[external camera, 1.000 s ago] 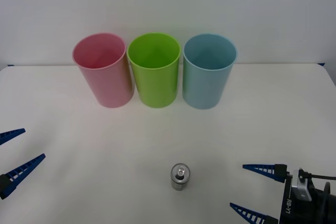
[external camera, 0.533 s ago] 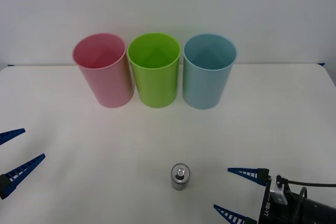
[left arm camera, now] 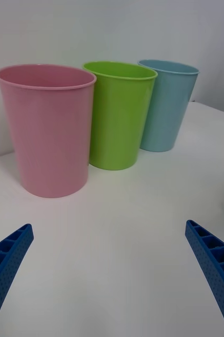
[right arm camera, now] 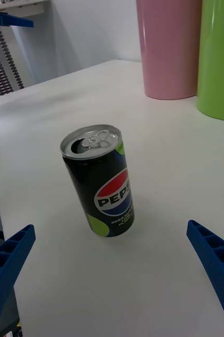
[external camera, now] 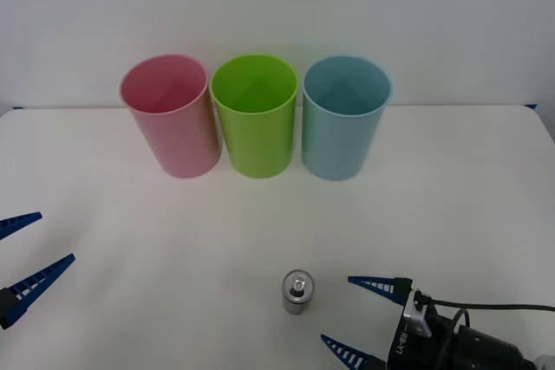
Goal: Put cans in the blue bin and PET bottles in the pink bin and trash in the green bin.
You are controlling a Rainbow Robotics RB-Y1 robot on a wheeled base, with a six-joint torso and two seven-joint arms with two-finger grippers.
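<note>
Here the white table (external camera: 486,188) meets a plain wall; the can (external camera: 297,291) stands upright near its front edge, the right gripper (external camera: 358,314) spread beside it, apart. The left gripper (external camera: 26,253) is spread at the left edge.

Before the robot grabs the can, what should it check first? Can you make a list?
1. The can stands upright on the table: ok.
2. Right gripper is open, fingers wide apart: ok.
3. Can sits between the right gripper's fingers: not ok; it lies ahead of them, not touching.
4. Blue bin is upright with its mouth open: ok.
5. Left gripper waits open at the table's left side, away from the can: ok.
6. Blue bin is empty: cannot tell; its bottom is hidden.
</note>
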